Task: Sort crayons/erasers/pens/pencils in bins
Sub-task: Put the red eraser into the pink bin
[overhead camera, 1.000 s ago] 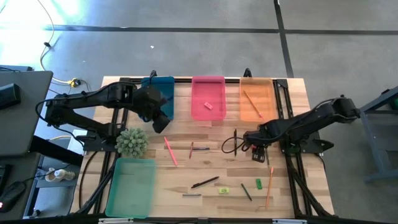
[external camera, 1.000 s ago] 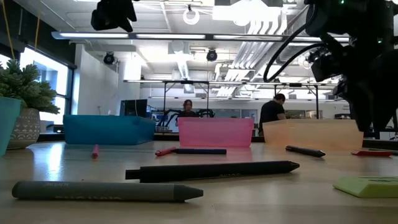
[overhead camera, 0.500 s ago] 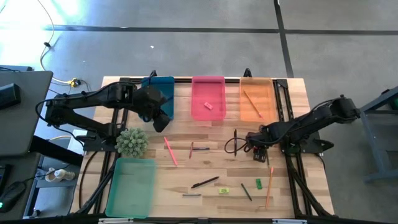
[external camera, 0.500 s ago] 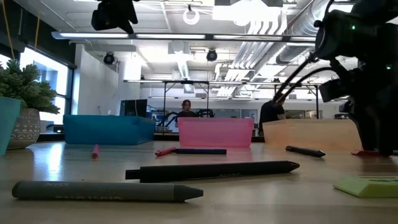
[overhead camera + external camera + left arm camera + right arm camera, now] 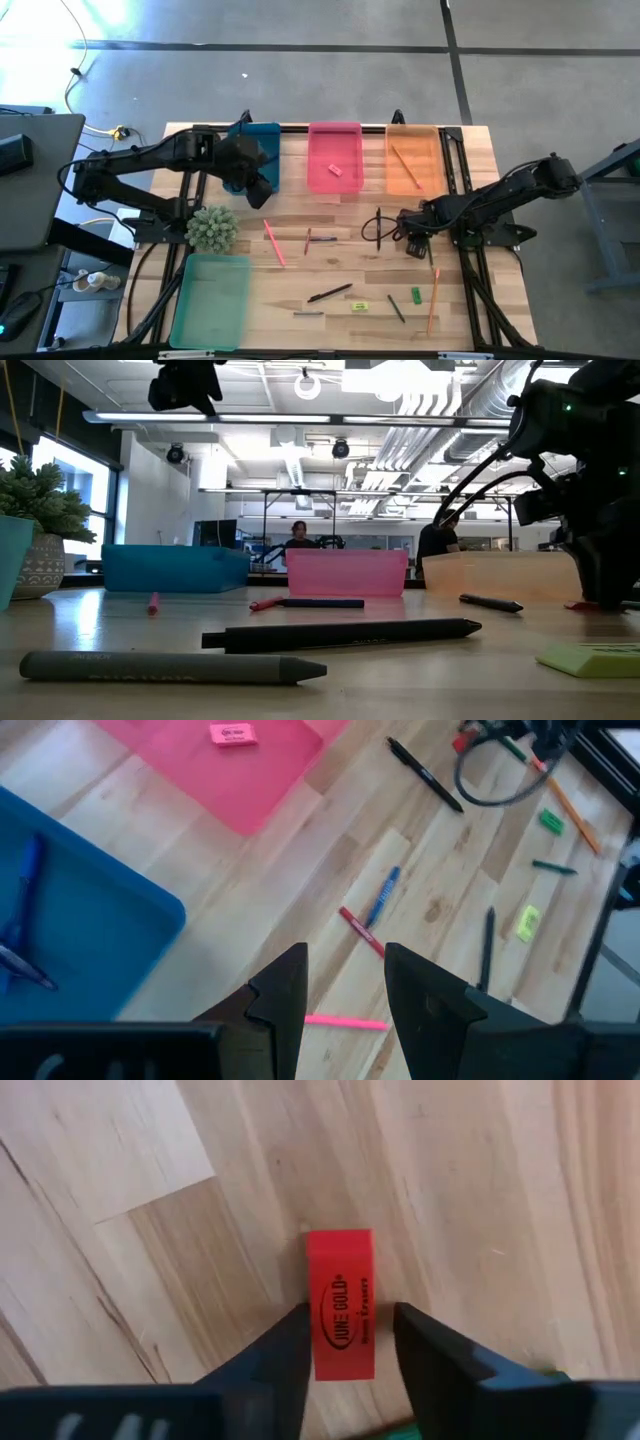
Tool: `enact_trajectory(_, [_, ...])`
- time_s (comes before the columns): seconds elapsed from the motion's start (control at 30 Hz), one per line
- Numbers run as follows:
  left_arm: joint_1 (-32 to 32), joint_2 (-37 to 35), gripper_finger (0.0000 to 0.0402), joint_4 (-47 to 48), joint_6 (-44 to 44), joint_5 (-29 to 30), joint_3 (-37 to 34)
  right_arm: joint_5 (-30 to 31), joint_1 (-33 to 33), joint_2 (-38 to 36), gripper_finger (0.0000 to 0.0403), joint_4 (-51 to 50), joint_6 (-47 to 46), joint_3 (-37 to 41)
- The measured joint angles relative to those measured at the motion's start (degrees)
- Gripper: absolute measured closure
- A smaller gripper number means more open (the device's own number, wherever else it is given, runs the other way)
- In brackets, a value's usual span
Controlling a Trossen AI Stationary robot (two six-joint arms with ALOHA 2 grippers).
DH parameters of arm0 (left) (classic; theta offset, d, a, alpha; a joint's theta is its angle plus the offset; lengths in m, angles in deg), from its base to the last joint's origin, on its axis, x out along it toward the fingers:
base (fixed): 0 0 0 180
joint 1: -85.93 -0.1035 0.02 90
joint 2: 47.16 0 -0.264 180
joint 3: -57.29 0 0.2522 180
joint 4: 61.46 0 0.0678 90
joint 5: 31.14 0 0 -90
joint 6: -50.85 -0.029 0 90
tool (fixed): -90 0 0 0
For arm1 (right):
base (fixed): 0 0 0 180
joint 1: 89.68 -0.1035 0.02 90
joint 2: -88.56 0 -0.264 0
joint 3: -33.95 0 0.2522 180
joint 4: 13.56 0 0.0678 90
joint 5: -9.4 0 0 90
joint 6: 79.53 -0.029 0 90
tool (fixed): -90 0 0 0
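At the near edge of the table (image 5: pixel 300 225), a dark grey crayon (image 5: pixel 170 667) is seen lying flat in the low view, with a black pen (image 5: pixel 340 634) just behind it. A yellow eraser (image 5: pixel 590 658) is seen near them on the wood. A green eraser (image 5: pixel 416 296), a dark green crayon and an orange pencil (image 5: pixel 434 299) are laid close by, and the light green bin (image 5: pixel 211 300) is set at the near left corner.

Farther in, the right gripper (image 5: pixel 345 1342) is held low over the table, just in front of the orange bin (image 5: pixel 410 160). Its two fingers are spread apart, and a red eraser (image 5: pixel 341 1304) is seen lying flat on the wood between them — it cannot be told if the fingers touch it. A black pen (image 5: pixel 378 226) is seen just beside this gripper.

In the middle of the table, a pink pencil (image 5: pixel 273 242) is laid at a slant, with a blue crayon (image 5: pixel 381 897) and a red crayon (image 5: pixel 359 931) side by side near it. A small potted plant (image 5: pixel 211 228) is set toward the left.

The left gripper (image 5: pixel 343 995) is held up high, by the near right corner of the blue bin (image 5: pixel 258 155) — its fingers are apart with nothing between them.

At the far edge, blue pens (image 5: pixel 24 910) are seen in the blue bin, a pink eraser (image 5: pixel 335 169) in the pink bin (image 5: pixel 334 157), and an orange pencil (image 5: pixel 404 164) in the orange bin.
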Motion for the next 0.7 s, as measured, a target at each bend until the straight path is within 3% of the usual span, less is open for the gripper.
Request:
enact_trajectory(0.27, [-6.51, -0.03, 0.0280, 0.06, -3.53, -9.12, 0.00, 0.33, 0.00, 0.05, 0.0342, -0.16, -2.22, -0.02])
enact_trajectory(0.4, [-8.92, -0.03, 0.0280, 0.08, -5.33, -13.04, 0.00, 0.12, 0.00, 0.17, 0.0347, -0.39, -4.68, -0.49])
enact_trajectory(0.7, [-12.03, -0.04, 0.0280, 0.14, -9.59, -13.25, 0.00, -1.71, -0.04, 0.49, 0.0346, 0.82, -5.47, -3.44])
